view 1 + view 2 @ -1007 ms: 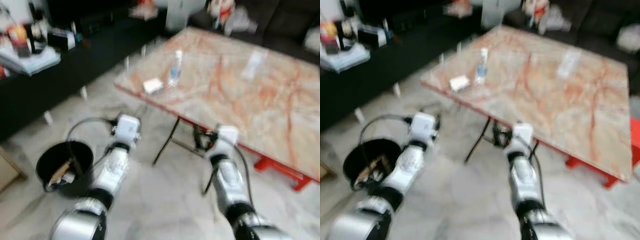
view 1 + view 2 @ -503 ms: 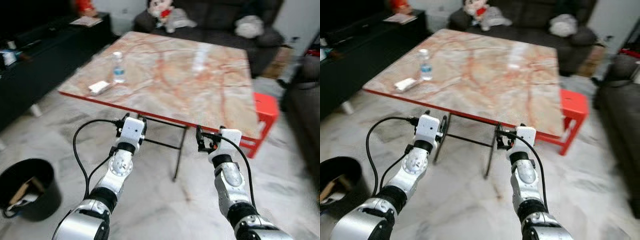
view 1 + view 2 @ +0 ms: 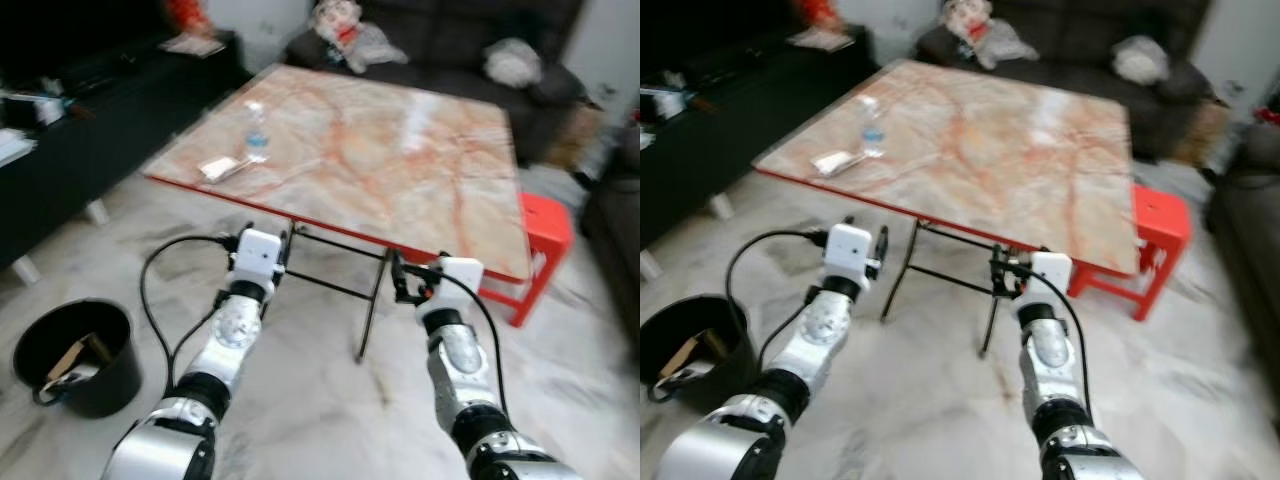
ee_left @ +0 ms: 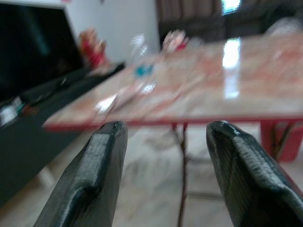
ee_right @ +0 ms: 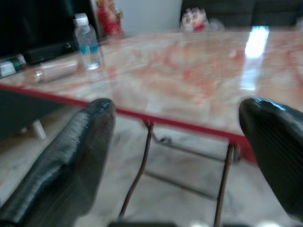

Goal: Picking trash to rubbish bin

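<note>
**Both pincers empty, trash waiting on the counter ahead**

The left pincer point(image 4: 163, 175) and the right pincer point(image 5: 189, 165) are both held out a little above counter-edge height, fingers spread wide, gripping nothing. Beyond the left pincer, toward the counter's near-left corner, a small water bottle point(image 3: 257, 139) stands upright, and a flat pale wrapper or packet point(image 3: 222, 168) lies just beside it, closer to the edge. These look like the trash to collect. The rubbish bin point(image 3: 72, 357), a black bucket already holding some scraps, sits on the floor behind and to the outer side of the left arm.

The step in hand appears to be the approach. To do it well, the robot should close on the counter's left corner so the left pincer can pass over the red rim point(image 3: 940, 222) and come down over the bottle or packet squarely. The bottle, being light and upright, may tip if nudged, so the fingers should straddle it before closing. The flat packet will be harder to pinch off the smooth marble top point(image 3: 400, 170).

Under the counter, thin metal legs point(image 3: 990, 310) cross just ahead of both pincers and could snag them if lowered. A red stool point(image 3: 1160, 225) stands beyond the right pincer, a dark sofa point(image 3: 450, 40) with soft toys lies past the counter, and a low black cabinet point(image 3: 90, 140) runs along the left.
</note>
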Controlling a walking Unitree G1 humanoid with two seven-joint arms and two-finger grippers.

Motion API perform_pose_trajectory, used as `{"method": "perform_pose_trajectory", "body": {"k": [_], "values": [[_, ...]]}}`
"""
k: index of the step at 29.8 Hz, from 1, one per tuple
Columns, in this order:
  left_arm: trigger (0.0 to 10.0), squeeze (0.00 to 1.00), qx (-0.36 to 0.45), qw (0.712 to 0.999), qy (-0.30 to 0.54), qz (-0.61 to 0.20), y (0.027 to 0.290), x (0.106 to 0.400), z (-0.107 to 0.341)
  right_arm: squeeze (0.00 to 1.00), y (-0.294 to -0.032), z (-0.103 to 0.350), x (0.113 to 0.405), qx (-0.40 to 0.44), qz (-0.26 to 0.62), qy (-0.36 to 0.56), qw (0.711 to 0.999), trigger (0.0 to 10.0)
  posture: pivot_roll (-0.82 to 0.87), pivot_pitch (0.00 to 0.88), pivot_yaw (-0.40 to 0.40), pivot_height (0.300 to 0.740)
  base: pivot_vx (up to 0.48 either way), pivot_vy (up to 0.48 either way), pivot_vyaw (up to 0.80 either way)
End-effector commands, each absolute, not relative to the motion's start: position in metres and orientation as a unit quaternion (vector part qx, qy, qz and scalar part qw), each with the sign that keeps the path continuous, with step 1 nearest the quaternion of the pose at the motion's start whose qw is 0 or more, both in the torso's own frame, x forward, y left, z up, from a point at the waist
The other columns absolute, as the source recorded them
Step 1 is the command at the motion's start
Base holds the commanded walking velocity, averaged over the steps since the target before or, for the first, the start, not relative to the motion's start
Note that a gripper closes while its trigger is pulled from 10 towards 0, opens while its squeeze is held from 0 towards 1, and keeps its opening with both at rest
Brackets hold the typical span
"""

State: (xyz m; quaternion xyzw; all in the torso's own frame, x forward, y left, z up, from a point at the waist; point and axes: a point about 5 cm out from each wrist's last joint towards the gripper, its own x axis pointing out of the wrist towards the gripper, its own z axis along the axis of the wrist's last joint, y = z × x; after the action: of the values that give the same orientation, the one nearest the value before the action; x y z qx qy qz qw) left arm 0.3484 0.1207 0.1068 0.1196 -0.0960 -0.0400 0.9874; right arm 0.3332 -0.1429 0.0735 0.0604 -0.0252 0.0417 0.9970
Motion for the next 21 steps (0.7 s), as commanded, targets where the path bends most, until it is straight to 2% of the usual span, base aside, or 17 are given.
{"method": "perform_pose_trajectory", "body": {"k": [1, 21], "values": [[10.0, 0.0, 0.115, 0.986, -0.108, -0.049, 0.1143, 0.3512, 0.1137, 0.0, -0.1466, 0.0782, 0.3355, 0.06, 0.036, -0.034, 0.997, 10.0, 0.09, 0.068, -0.106, 0.74, 0.0, 0.48, 0.0], [10.0, 0.0, 0.116, 0.986, -0.111, -0.047, 0.1165, 0.3532, 0.1174, 0.0, -0.1452, 0.0804, 0.3367, 0.062, 0.038, -0.038, 0.997, 10.0, 0.1, 0.07, -0.106, 0.74, 0.0, 0.48, 0.0]]}}
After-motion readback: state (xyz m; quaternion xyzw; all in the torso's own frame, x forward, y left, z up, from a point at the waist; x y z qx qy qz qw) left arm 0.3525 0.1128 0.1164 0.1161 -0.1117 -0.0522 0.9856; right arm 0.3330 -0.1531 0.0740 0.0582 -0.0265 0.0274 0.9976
